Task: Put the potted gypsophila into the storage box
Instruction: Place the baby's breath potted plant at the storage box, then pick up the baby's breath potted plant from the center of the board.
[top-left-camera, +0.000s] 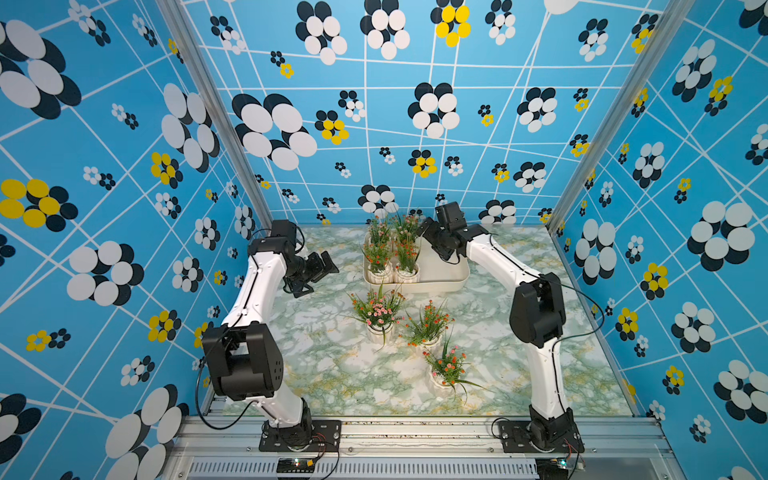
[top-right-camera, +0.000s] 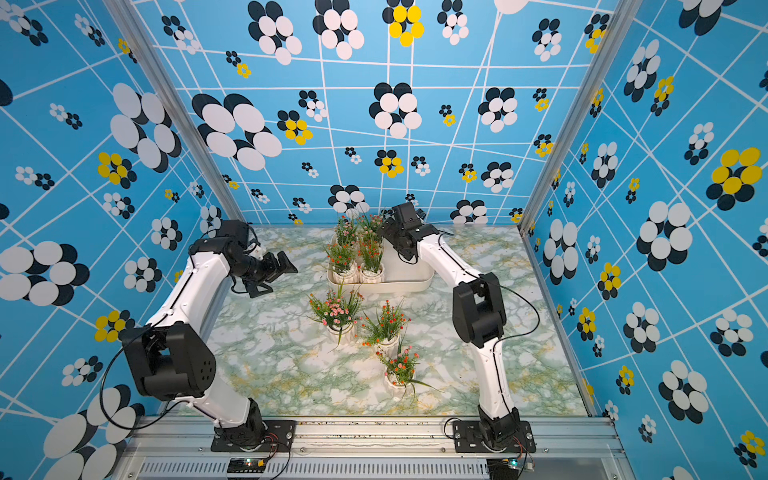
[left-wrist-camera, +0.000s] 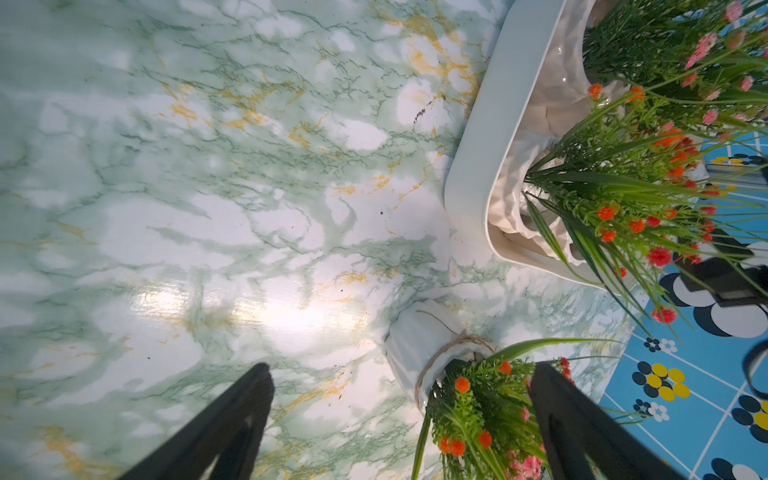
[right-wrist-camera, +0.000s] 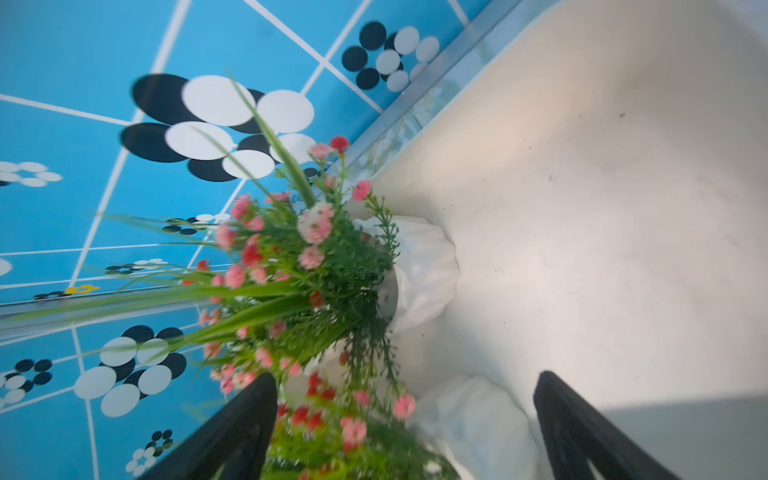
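The cream-white storage box (top-left-camera: 444, 270) (top-right-camera: 409, 270) stands at the back of the table with several potted gypsophila (top-left-camera: 392, 253) crowded in its left half. My right gripper (top-left-camera: 427, 232) (right-wrist-camera: 405, 399) hangs open over the box, its jaws spread to either side of a white ribbed pot (right-wrist-camera: 469, 419) that rests on the box floor; another pot (right-wrist-camera: 419, 270) stands just beyond. Three potted gypsophila stand on the table: a pink one (top-left-camera: 378, 316), an orange one (top-left-camera: 428, 326) and a nearer orange one (top-left-camera: 446, 370). My left gripper (top-left-camera: 328, 268) (left-wrist-camera: 401, 390) is open above bare table, left of the box.
The marble-patterned tabletop (top-left-camera: 332, 365) is fenced by blue flower-patterned walls (top-left-camera: 124, 208) on three sides. The box's right half (top-left-camera: 451, 259) holds no pots. In the left wrist view a twine-tied pot (left-wrist-camera: 419, 345) stands close to the box rim (left-wrist-camera: 482, 137).
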